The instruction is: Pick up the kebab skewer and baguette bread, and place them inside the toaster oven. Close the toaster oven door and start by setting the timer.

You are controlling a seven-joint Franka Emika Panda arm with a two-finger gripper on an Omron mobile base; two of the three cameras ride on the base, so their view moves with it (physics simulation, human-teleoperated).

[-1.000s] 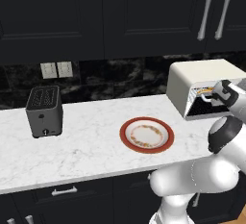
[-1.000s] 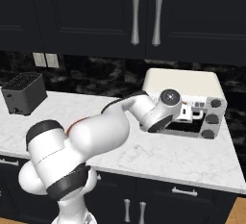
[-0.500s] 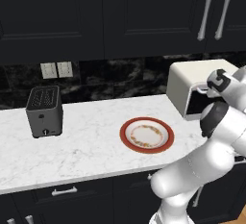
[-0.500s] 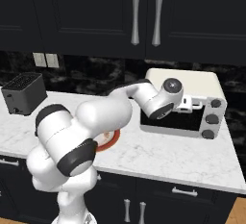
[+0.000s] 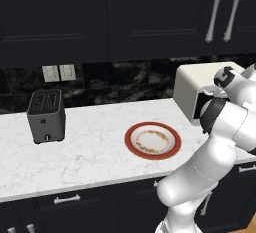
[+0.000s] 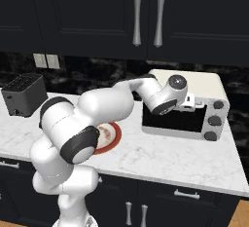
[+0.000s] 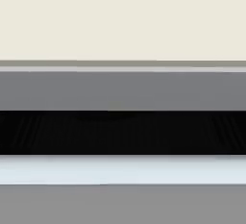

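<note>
**Oven door shut, gripper at its top edge — timer knobs not yet reached**

At the far left of the marble bench [image 5: 100, 152] stands a small black slot toaster [image 5: 46, 116], well apart from everything else. Nearer the middle lies a red-rimmed plate [image 5: 153, 140]; only its printed pattern shows, with no skewer and no loaf on it, so both foods appear to have left it. Neither can be seen anywhere — judging by the bare plate, they are probably inside the oven, though the dark glass hides them.

To the right sits the cream-white toaster oven [image 6: 194, 82], against the back wall. Its dark glass door [image 6: 172, 120] stands upright and looks closed. The white arm reaches across from the left, and the gripper [image 6: 190, 105] sits at the door's upper edge, close to the pale handle bar. Its fingers are hard to make out, but they seem to be spread wide and pinching nothing. The hand view shows the oven front from very close: a cream panel, a grey strip, a black band.

At the oven's right end, three round knobs [image 6: 213, 121] run down a column. Loading and closing look finished; turning the timer knob is what remains.
</note>
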